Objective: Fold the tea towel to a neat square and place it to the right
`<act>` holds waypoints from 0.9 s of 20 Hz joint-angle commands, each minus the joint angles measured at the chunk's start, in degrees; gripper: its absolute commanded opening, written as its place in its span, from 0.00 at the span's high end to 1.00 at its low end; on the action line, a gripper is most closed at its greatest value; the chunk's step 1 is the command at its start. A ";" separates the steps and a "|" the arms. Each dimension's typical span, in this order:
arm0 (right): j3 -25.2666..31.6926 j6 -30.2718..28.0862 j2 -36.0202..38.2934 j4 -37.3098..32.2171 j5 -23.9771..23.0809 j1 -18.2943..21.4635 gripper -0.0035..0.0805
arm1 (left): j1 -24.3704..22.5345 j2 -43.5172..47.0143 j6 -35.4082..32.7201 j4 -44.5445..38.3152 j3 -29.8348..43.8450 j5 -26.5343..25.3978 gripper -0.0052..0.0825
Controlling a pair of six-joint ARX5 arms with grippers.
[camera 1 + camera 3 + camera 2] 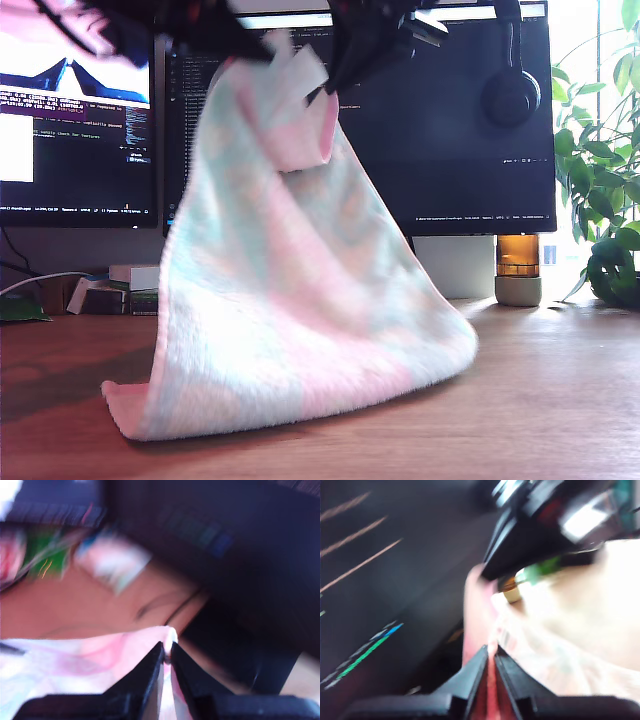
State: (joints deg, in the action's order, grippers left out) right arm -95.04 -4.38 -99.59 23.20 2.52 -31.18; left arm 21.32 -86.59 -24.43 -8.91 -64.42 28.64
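Exterior view: the tea towel (290, 290) hangs from the top of the picture, its upper edge bunched under two dark, blurred arms, its lower hem resting on the wooden desk (540, 400) in front of the monitors (440, 130). Which arm is which cannot be told here, and the jaws themselves are out of sight.

First wrist view: my first gripper (490, 661) has its jaws drawn nearly together on a pink strip of the towel (485, 610) — clamped, with the rest of the cloth trailing away beyond.

Second wrist view: my second gripper (167, 655) has its jaws pinched on the very tip of a towel corner (169, 635), the desk far below.

Risk, as a judgement: the second grip takes very little cloth, so a quick swing could pull the corner free and let the towel drop crooked. Only the wrist views show the grips; only the exterior view shows the hem touching the desk.
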 commanded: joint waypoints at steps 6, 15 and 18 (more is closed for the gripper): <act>-20.48 -0.72 -5.14 0.26 -1.60 1.03 0.97 | -1.20 -7.26 -3.45 8.85 -25.70 2.25 0.96; -27.43 -1.66 -5.62 11.13 -0.79 1.68 0.97 | -2.84 -7.76 -5.35 24.59 -34.27 6.21 0.96; -27.43 -1.66 -5.62 18.82 0.83 1.68 0.97 | -2.82 -7.76 -9.55 34.58 -34.27 8.09 0.96</act>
State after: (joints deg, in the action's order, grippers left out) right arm -122.15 -5.93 -104.60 41.30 2.87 -29.32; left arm 18.33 -93.17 -32.99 24.16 -98.45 36.07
